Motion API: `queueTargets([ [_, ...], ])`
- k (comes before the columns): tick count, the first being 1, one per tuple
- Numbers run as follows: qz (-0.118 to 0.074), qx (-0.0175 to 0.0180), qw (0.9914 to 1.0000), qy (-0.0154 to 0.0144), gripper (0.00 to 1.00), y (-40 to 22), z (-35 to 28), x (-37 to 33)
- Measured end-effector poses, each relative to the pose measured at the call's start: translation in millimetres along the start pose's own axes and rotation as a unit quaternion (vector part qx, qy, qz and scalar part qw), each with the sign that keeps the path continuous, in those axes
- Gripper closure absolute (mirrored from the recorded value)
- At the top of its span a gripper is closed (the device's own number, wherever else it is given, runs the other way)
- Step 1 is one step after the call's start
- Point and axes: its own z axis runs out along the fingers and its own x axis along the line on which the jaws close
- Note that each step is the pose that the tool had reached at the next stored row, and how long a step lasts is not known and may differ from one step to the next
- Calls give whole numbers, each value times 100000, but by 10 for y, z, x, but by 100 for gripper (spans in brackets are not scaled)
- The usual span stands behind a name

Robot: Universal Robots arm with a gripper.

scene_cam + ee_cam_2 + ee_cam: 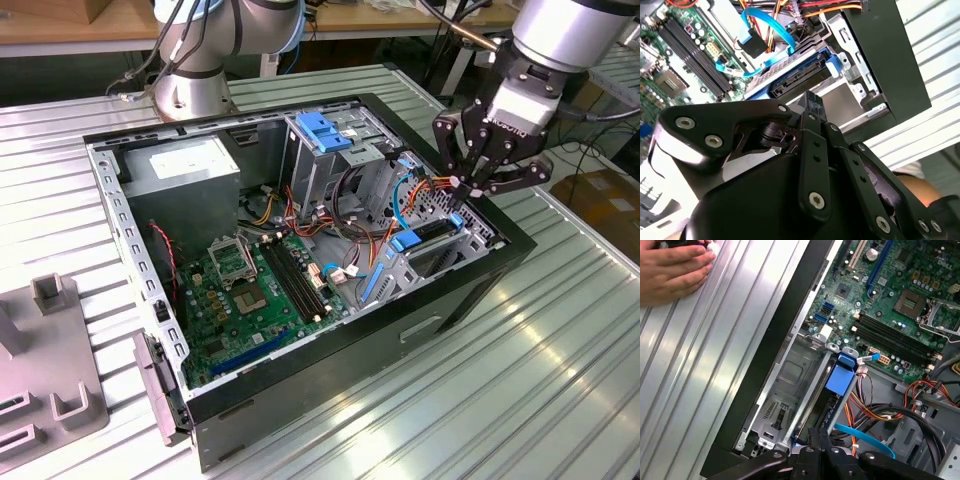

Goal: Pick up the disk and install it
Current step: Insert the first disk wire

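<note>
The disk (pixel 432 232), a flat grey drive with a bright blue carrier rail, lies in the metal bay at the case corner on the exterior view's right. In the second wrist view the disk (pixel 790 75) sits level in the bay, its blue rail around the edge. My gripper (pixel 466 186) hangs just above the disk's outer end, fingers drawn together with nothing between them. In the second wrist view the fingertips (pixel 812 102) stand close over the disk's near edge; whether they touch it is unclear.
The open computer case (pixel 470 290) lies on a ribbed metal table. Inside are a motherboard (pixel 250 290), a grey power supply (pixel 185 165), a drive cage with a blue latch (pixel 325 130) and loose cables (pixel 400 190). A person's hand (pixel 670 265) rests on the table.
</note>
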Motion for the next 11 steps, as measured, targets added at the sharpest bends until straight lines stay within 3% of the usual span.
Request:
queueTargets([
  [2,-1250,18,99992,-21,88,-13,0,7],
  [6,-1263,24,99992,-37,88,-84,2,31],
  [11,-1416,-16,99990,38,87,-133,3,2],
])
